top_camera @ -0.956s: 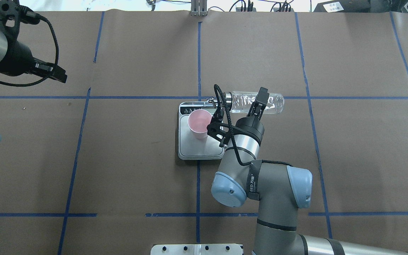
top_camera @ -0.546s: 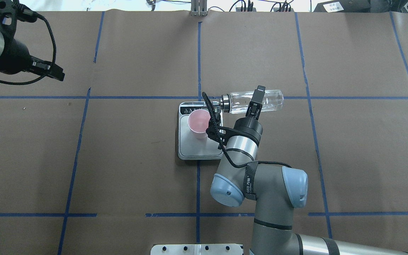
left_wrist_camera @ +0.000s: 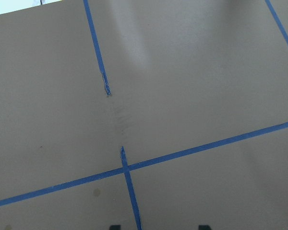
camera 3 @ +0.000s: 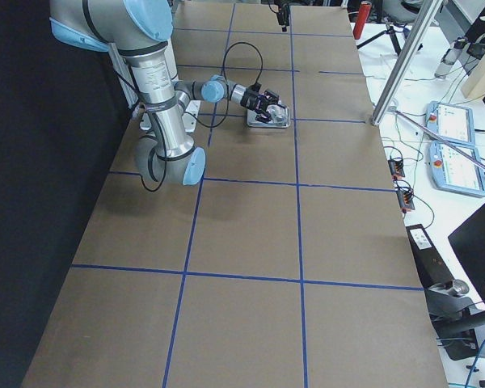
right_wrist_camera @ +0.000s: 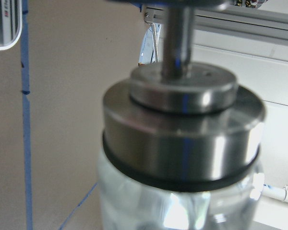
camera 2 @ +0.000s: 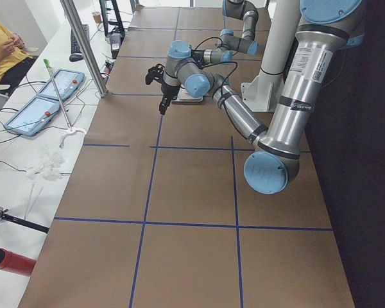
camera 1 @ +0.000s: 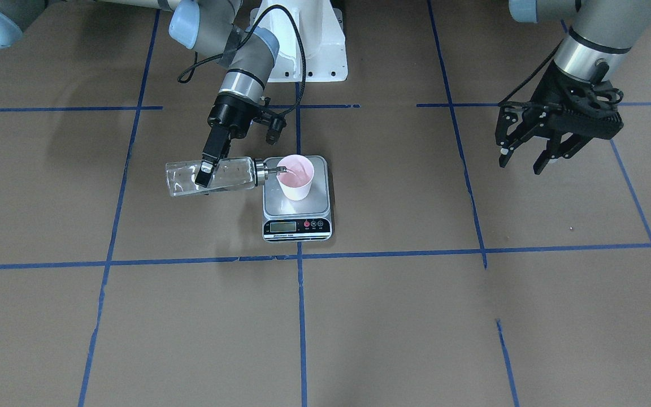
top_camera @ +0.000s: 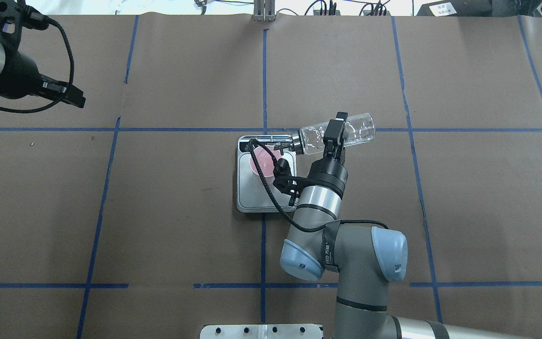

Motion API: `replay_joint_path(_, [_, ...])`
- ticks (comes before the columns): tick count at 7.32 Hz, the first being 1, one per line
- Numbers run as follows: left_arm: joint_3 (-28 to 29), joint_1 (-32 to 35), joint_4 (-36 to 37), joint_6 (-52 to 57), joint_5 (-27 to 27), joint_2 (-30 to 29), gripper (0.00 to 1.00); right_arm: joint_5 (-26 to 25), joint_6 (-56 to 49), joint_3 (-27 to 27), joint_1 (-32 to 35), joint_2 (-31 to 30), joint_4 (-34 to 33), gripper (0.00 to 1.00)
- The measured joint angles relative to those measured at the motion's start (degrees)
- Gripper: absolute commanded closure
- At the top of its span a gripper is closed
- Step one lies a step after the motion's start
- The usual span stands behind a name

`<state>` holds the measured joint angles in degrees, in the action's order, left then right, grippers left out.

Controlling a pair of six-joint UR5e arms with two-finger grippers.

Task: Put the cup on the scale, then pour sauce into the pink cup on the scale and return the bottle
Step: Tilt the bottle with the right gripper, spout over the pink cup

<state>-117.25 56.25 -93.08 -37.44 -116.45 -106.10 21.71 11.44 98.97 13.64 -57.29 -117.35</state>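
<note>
My right gripper point(camera 1: 207, 174) is shut on the clear glass bottle point(camera 1: 212, 176), which lies nearly level with clear sauce inside. The bottle's silver spout point(camera 1: 276, 168) reaches over the rim of the pink cup point(camera 1: 296, 178). The cup stands upright on the silver scale point(camera 1: 319, 199). In the overhead view the bottle point(top_camera: 355, 132) slopes down toward the cup point(top_camera: 260, 162), which a cable partly hides, on the scale point(top_camera: 261, 195). The right wrist view shows the bottle's cap point(right_wrist_camera: 182, 139) close up. My left gripper point(camera 1: 520, 164) is open and empty, far from the scale.
Brown paper with blue tape lines point(top_camera: 264, 70) covers the table. The robot's white base point(camera 1: 303, 51) stands behind the scale. Cables and gear point(top_camera: 327, 7) lie along the table's far edge. The left wrist view shows only bare paper and tape point(left_wrist_camera: 127, 167).
My right wrist has turned and tipped the bottle, bringing the spout down and left over the cup. The left arm has barely moved.
</note>
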Motion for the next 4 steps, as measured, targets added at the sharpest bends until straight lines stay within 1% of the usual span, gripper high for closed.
replay_joint_path(4, [-0.05, 0.0, 0.04, 0.0, 0.0, 0.02, 0.36, -2.0, -6.34, -0.01, -0.17, 0.22, -0.07, 1.0])
